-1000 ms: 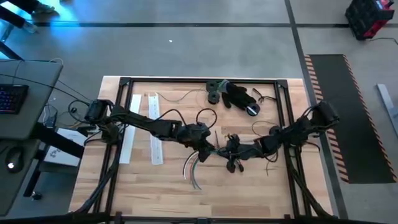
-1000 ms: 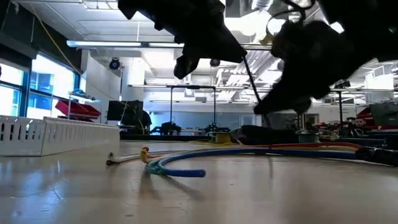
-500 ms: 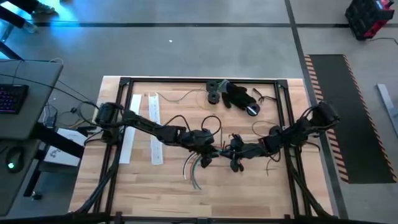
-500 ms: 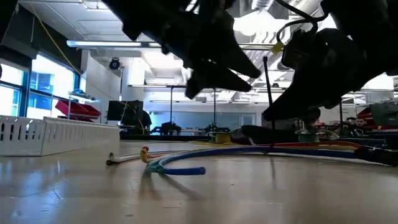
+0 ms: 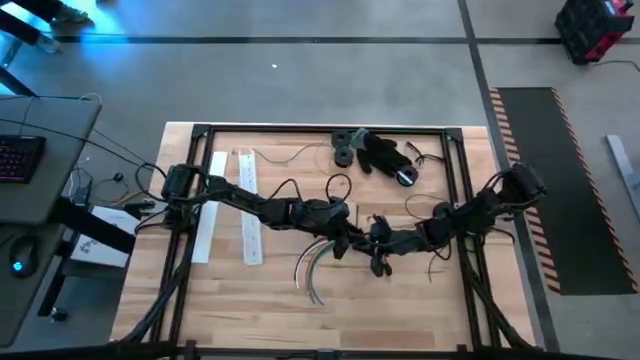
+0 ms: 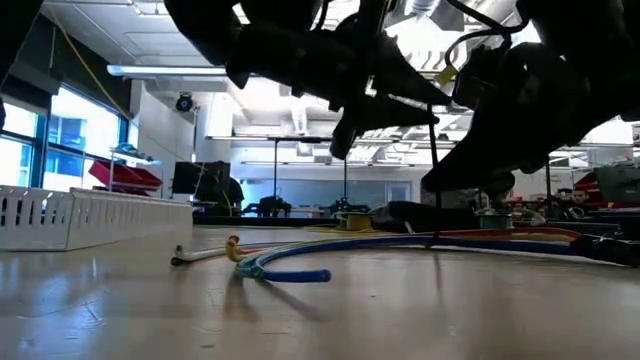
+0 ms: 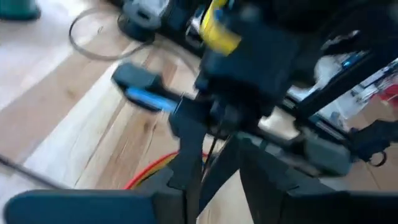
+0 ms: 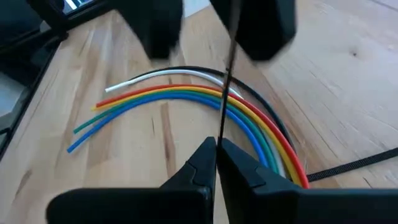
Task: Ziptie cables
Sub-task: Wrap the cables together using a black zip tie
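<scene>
Cables [image 8: 205, 99] (smooth, slender, rainbow-coloured) curve across pale wood; right gripper [image 8: 217, 151] jaws pinch a thin black ziptie [image 8: 227, 74].

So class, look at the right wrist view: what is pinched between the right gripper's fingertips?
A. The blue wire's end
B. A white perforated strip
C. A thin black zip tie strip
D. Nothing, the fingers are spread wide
C: the right gripper has its fingertips closed on a thin black zip tie strip standing upright above the cables, which lie fanned on the table.

Bright ceiling glare, blurred wrist views
</scene>
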Robot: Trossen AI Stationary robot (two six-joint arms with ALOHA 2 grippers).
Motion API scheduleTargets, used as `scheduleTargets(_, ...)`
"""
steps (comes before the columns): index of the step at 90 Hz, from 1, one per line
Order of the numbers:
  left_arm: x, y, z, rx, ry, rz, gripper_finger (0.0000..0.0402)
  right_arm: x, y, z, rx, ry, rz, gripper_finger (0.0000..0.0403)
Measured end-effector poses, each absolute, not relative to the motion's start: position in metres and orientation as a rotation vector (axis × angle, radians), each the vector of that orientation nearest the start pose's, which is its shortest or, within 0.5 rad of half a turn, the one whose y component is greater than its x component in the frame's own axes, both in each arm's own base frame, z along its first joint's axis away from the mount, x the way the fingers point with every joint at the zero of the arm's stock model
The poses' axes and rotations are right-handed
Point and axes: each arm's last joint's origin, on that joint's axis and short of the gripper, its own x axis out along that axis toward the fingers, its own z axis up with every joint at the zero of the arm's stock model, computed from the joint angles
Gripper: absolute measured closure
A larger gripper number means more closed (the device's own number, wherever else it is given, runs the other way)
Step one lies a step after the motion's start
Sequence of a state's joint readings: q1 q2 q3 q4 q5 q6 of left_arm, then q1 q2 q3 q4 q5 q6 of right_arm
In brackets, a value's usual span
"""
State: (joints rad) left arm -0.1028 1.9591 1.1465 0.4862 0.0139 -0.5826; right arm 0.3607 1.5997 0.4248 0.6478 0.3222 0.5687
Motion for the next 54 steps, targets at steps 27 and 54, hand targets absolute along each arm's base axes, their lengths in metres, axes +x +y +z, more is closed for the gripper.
scheduleTargets(27,0.4204,-0.0456,0.1783,-0.549,0.373,-0.020,0.0397,0.2461,0.0832,0.1163,0.383,0.493,-0.104,0.0403)
scheduleTargets(54,0.4183,-0.0461,0.1725,-0.517,0.431,-0.009,0.0401,0.2437,0.0816,0.1122,0.423,0.527,-0.157,0.0403)
